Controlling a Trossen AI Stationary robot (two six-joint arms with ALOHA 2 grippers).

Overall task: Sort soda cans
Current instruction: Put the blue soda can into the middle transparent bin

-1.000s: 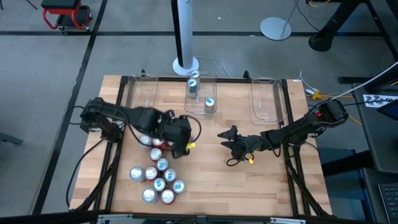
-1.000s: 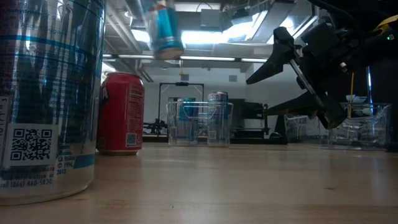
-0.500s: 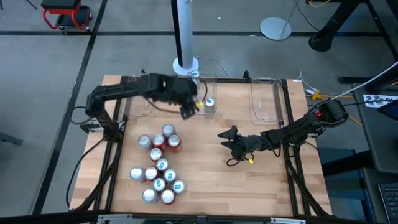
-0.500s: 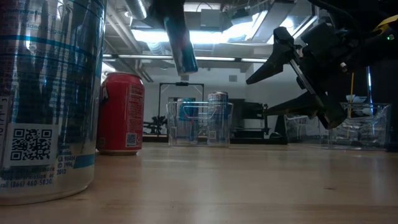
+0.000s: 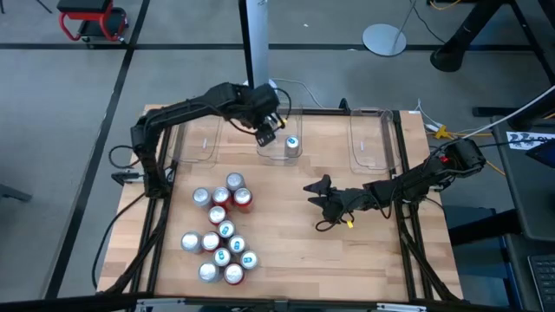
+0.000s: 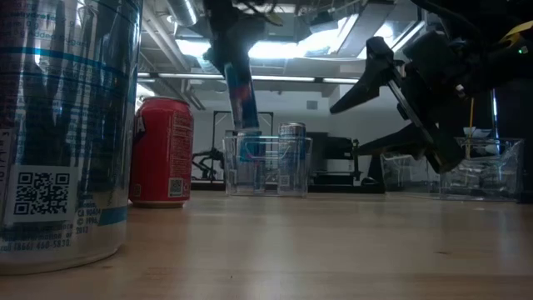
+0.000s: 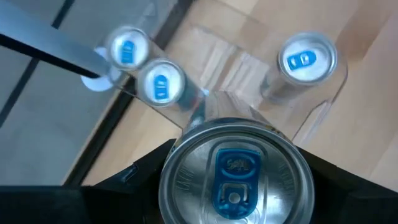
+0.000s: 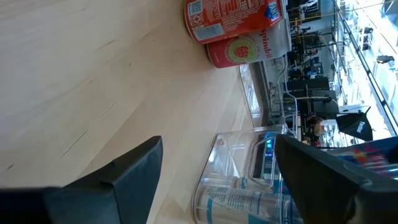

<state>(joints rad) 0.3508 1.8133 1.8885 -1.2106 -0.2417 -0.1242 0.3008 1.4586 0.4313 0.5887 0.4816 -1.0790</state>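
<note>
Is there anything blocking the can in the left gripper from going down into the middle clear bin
Nothing visible blocks it. The left gripper holds the blue-tab can over the middle bin. Three cans already stand inside: two toward the far end, one off to the side. The bin floor directly under the held can is hidden by the can itself.

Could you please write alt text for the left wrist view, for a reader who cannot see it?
The left gripper holds a silver-topped can with a blue tab above a clear plastic bin on the wooden table. Three more blue-tabbed cans already stand in the bin.
</note>
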